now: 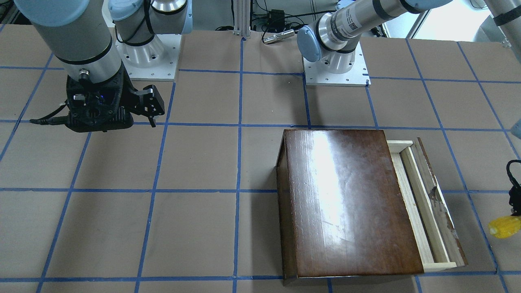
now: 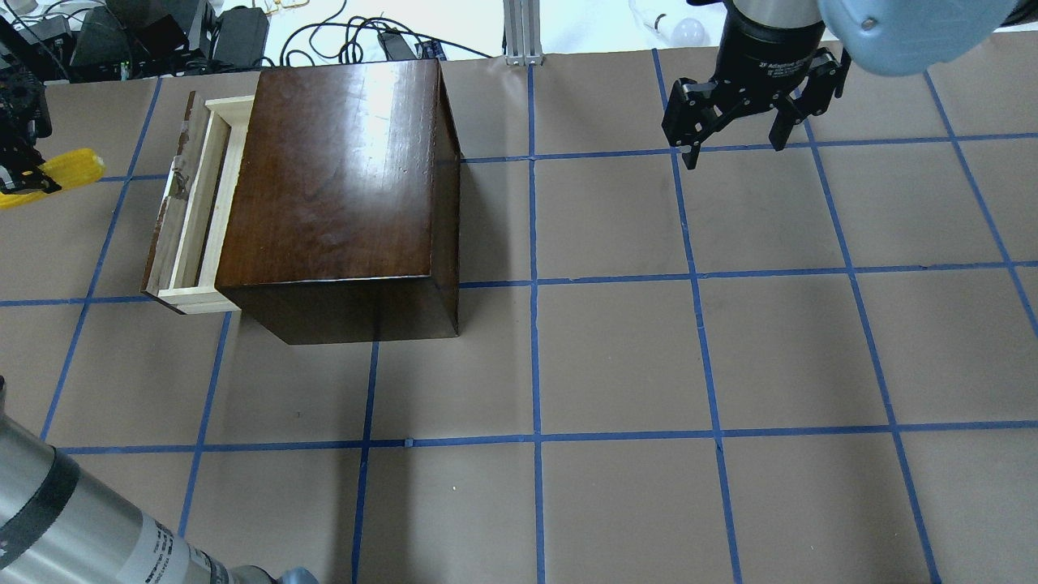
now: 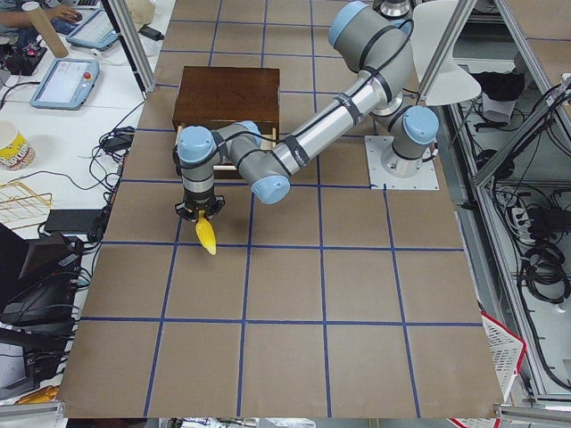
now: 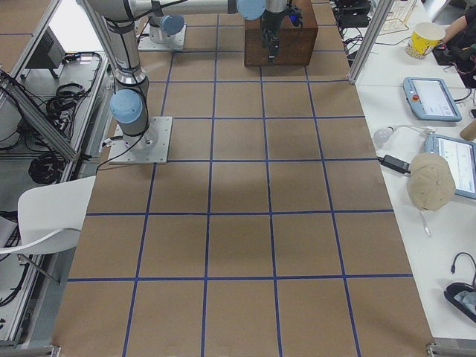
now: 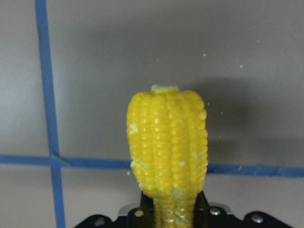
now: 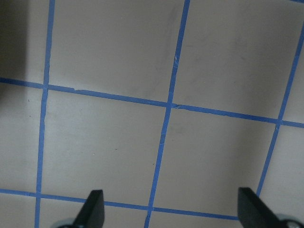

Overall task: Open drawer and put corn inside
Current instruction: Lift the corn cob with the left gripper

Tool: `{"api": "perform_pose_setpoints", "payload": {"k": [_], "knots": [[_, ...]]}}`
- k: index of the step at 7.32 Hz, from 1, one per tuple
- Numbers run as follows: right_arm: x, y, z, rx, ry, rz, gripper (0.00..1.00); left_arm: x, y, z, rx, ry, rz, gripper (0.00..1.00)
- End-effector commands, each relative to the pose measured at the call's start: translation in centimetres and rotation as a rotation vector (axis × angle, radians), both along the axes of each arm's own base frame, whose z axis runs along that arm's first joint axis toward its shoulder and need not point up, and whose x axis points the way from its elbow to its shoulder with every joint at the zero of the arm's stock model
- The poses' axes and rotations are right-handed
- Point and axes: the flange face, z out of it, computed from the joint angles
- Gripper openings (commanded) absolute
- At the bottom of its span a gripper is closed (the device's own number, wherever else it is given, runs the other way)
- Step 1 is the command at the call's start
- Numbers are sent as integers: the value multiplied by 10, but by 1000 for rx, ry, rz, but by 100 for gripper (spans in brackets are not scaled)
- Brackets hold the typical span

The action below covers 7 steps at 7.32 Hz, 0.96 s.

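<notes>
The glossy dark-brown box stands on the table, and it also shows in the front view. Its drawer is pulled partly out, showing a narrow pale wood tray that looks empty. My left gripper is shut on the yellow corn and holds it above the table, out beyond the drawer's front panel. The left wrist view shows the corn sticking out between the fingers. My right gripper is open and empty, far from the box over bare table.
The table is covered in brown paper with a blue tape grid. Both arm bases stand at the robot's side. Cables and devices lie beyond the far edge behind the box.
</notes>
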Motion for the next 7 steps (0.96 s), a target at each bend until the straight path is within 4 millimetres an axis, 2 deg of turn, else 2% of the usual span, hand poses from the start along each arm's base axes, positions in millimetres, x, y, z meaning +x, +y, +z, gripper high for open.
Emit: {"api": "perform_pose_setpoints", "payload": {"k": [1, 4, 6, 7], "knots": [[0, 0, 0, 0, 0, 0, 100, -43, 2, 43, -43, 27, 259, 9], [0, 0, 0, 0, 0, 0, 100, -107, -2, 69, -79, 54, 579, 7], [0, 0, 0, 0, 0, 0, 100, -150, -7, 103, -45, 101, 792, 7], [0, 0, 0, 0, 0, 0, 100, -166, -10, 114, -29, 125, 897, 7]]}}
